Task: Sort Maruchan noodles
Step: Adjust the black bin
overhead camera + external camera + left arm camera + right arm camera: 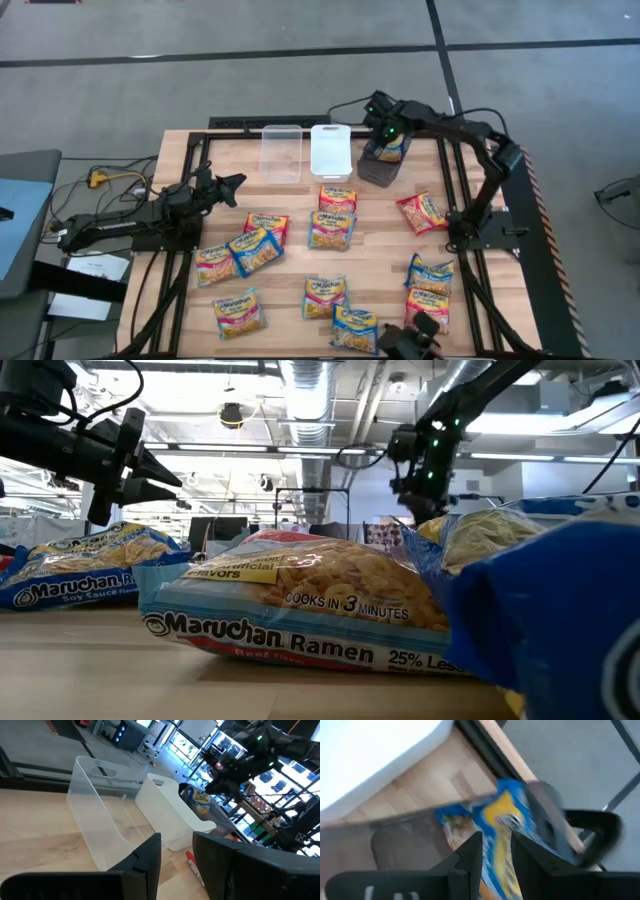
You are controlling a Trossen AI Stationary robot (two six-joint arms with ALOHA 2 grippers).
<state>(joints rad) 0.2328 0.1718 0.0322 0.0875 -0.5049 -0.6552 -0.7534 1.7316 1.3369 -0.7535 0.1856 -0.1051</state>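
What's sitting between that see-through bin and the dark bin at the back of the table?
A white bin stands between the clear bin and the dark-grey bin; the high view shows all three in a row.

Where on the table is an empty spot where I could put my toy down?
Bare wood lies between the clear bin and the left tool, and between the middle packets and the red packet on the right. The front is crowded with noodle packets.
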